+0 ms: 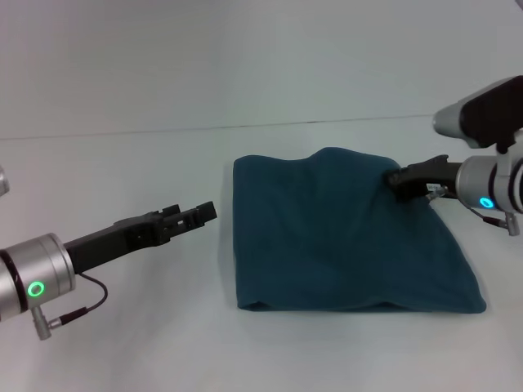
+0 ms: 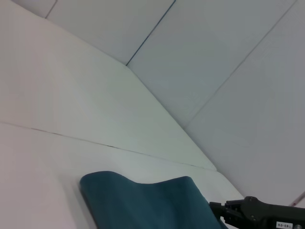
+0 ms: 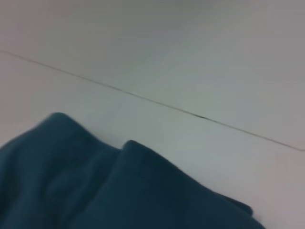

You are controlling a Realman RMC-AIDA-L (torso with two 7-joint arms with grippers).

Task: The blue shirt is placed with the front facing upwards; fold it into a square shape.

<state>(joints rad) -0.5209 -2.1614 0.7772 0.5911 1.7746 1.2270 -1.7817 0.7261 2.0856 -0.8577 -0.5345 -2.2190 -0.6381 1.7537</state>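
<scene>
Head view: the blue shirt lies on the white table, centre to right of frame, already folded into a compact, roughly square bundle. Only plain teal fabric faces up; no lettering or collar visible. The bundle is slightly wider than deep, so its long axis runs left-right across the frame, with the lower right corner splayed outward toward the frame's right edge. A folded edge runs along the near side, with a small opening at the lower left corner. The far edge is uneven, humped near the middle.

The right gripper sits at the shirt's upper right corner, its dark fingers touching the fabric, which bunches up around the tips. Whether the fingers are clamped on the cloth or merely resting against it cannot be told; the tips are sunk in the fold.

The left gripper is at left of centre, just beside the shirt's left edge but apart from it, pointing toward it. Fingers are spread apart and hold nothing.

Left wrist view: shirt at lower centre, the right gripper at its corner, lower right of frame.

Right wrist view: rumpled shirt fills the lower left; table seam crosses diagonally behind.
</scene>
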